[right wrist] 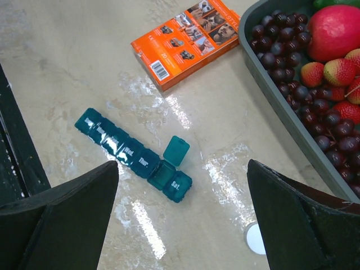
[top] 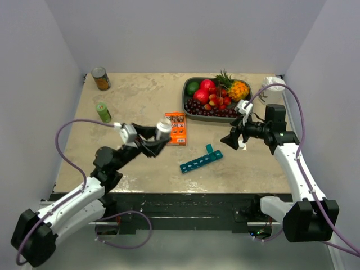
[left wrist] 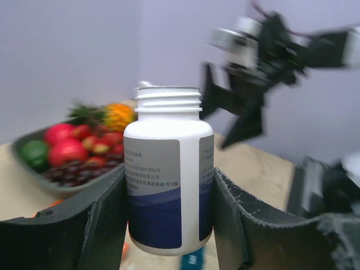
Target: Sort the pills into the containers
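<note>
The teal pill-organiser strip (top: 201, 160) lies on the table at centre front. In the right wrist view it (right wrist: 126, 147) shows one compartment open beside "Sat.", with its lid (right wrist: 176, 151) up. No pills show in any view. My left gripper (top: 159, 135) is shut on a small white bottle (top: 163, 127) with a blue label and holds it above the table, left of the strip. In the left wrist view the bottle (left wrist: 169, 124) has no cap and sits between the fingers (left wrist: 107, 214). My right gripper (top: 233, 138) is open and empty, above the strip's right end (right wrist: 183, 169).
A flat orange box (top: 176, 128) lies behind the strip. A grey tray (top: 187, 101) of fruit stands at back right. A white cap (right wrist: 256, 239) lies on the table near the tray. A can (top: 100, 79) and a green bottle (top: 103, 112) stand at back left.
</note>
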You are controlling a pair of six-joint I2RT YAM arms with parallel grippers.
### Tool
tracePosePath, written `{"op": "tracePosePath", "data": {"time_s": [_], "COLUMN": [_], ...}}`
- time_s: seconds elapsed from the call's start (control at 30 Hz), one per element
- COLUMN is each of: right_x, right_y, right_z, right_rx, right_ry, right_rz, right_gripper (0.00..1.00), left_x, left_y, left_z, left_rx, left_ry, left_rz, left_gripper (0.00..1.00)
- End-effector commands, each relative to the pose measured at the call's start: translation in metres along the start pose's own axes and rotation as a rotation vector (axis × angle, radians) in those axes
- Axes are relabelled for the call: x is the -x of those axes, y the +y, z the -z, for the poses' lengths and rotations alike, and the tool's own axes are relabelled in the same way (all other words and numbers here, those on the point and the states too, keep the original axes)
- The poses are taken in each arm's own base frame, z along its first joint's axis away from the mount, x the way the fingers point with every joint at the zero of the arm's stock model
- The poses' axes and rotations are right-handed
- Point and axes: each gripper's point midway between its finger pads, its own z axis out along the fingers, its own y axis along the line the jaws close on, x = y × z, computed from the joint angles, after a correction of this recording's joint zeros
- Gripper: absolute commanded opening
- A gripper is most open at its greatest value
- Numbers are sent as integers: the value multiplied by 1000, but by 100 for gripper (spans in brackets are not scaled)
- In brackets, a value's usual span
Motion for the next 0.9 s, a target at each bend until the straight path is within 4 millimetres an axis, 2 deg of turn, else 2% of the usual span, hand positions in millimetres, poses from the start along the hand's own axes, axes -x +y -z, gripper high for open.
{"op": "tracePosePath", "data": {"time_s": [0.0,0.07,0.1,0.13,0.2,0.27,0.3,0.33,0.37,0.4,0.43,0.5,0.53,0.57,0.6,0.7,0.73,0.8,0.87], "right_x": [8,6,4,3,2,2,0,-1,-1,-2,-3,-4,-5,-6,-8,-8,-8,-11,-11], "right_y": [-4,-6,-7,-7,-6,-6,-7,-7,-8,-9,-10,-11,-11,-10,-9,-10,-9,-9,-9], "right_z": [3,2,2,2,2,3,3,3,4,3,3,2,1,1,0,0,1,1,1], "right_rx": [-24,-25,-28,-29,-30,-32,-35,-39,-46,-51,-52,-48,-45,-41,-36,-34,-33,-38,-42], "right_ry": [-42,-38,-35,-32,-32,-34,-33,-30,-28,-24,-23,-19,-16,-14,-12,-8,-6,-1,-2], "right_rz": [12,6,2,0,2,6,6,7,15,14,14,11,9,9,7,9,12,13,23], "right_gripper": [99,99,99,99,99,99,99,99,99,99,99,99,99,99,99,99,99,99,99], "left_x": [3,-3,-15,5,7,-4,-2,-22,-29,-32,-46,-57,-57,-47,-56,-79,-77,-75,-85], "left_y": [-71,-47,-34,-2,16,6,-24,-31,-39,-38,-29,-14,-20,-32,-48,-40,-43,-62,-57], "left_z": [-2,2,8,11,14,5,-7,-6,-6,-5,1,9,8,-1,-5,4,3,0,4], "left_rx": [-198,-96,-69,11,1,-47,-108,-122,-130,-109,-65,-23,-54,-102,-141,-85,-101,-178,-148], "left_ry": [30,32,46,-31,-37,37,47,129,154,177,232,256,265,258,294,382,362,363,394], "left_rz": [-106,-77,-57,-13,13,-42,-62,-126,-132,-128,-121,-119,-105,-101,-92,-114,-108,-76,-78], "left_gripper": [0,0,0,0,0,0,0,0,0,0,0,0,0,0,0,0,0,0,0]}}
